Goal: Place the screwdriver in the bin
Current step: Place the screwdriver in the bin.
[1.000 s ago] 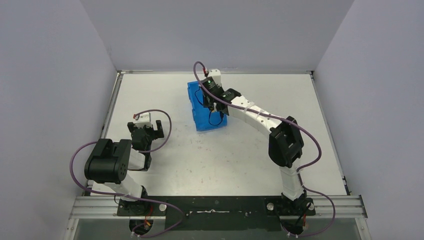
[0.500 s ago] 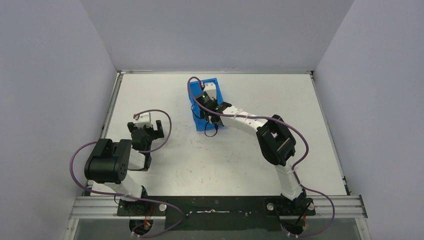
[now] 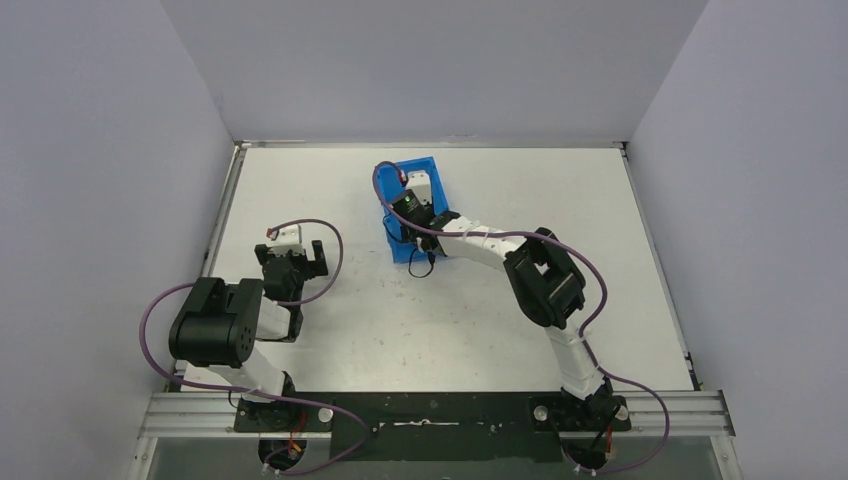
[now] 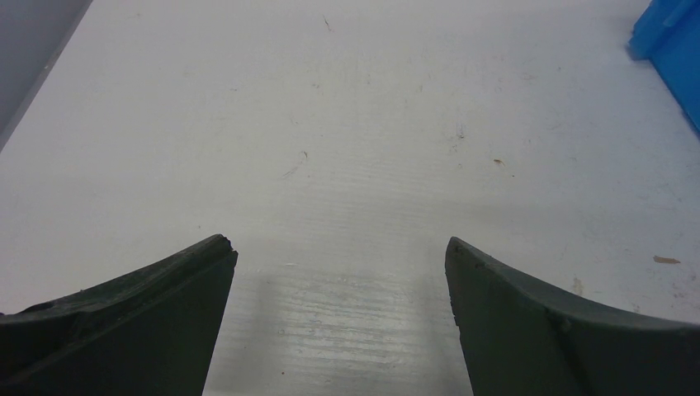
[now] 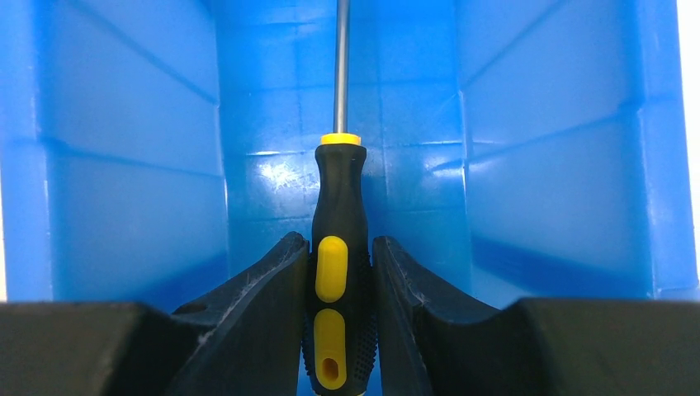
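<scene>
My right gripper [image 5: 340, 247] is shut on the yellow-and-black handle of the screwdriver [image 5: 338, 198]. Its thin metal shaft points away from the wrist into the blue bin [image 5: 132, 148], whose walls fill the right wrist view. In the top view the right gripper [image 3: 408, 222] is over the bin [image 3: 427, 164] at the back middle of the table; the screwdriver is hidden there by the wrist. My left gripper [image 4: 340, 247] is open and empty, low over the bare table, at the left in the top view [image 3: 300, 258].
A corner of the blue bin [image 4: 673, 41] shows at the far right of the left wrist view. Grey walls enclose the white table [image 3: 520, 330] on three sides. Purple cables loop off both arms.
The right arm has drawn back toward me and lowered, bringing the gripper with the screwdriver down into the bin. The left arm has not moved.
</scene>
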Robot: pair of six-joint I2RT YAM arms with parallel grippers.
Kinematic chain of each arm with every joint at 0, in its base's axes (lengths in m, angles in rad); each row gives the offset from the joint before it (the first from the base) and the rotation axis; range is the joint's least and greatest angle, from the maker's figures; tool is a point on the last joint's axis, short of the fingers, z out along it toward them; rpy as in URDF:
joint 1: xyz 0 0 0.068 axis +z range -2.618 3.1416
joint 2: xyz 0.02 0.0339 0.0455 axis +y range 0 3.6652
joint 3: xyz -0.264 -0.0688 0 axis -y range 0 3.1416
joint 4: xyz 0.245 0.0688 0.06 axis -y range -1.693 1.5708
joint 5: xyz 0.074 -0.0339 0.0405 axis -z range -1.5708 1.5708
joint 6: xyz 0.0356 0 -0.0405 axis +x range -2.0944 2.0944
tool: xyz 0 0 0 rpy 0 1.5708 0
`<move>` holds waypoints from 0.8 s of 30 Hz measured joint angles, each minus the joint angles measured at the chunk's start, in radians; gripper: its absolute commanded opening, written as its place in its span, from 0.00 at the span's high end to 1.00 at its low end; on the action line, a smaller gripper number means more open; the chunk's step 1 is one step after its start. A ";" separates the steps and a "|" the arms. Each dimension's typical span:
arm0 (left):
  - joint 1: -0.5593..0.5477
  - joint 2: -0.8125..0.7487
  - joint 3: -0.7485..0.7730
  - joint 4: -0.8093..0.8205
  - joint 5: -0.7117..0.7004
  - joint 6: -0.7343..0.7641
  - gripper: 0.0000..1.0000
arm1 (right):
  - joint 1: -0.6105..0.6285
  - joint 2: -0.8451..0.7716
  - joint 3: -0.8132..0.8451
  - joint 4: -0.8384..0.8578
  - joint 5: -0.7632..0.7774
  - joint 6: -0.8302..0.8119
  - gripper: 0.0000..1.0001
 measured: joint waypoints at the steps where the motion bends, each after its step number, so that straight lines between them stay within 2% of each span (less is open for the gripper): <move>1: 0.000 0.000 0.000 0.000 0.000 0.000 0.03 | 0.000 0.000 0.000 0.004 0.000 -0.003 0.73; 4: 0.000 0.000 0.000 0.000 0.000 0.000 0.03 | 0.000 0.000 0.000 0.009 0.000 -0.006 0.64; 9: 0.000 0.000 0.000 0.000 0.000 0.000 0.03 | -0.001 0.000 0.000 0.010 0.000 -0.012 0.59; 24: 0.000 0.000 0.000 0.000 0.000 0.000 0.03 | -0.001 -0.025 0.035 -0.036 0.000 -0.019 0.53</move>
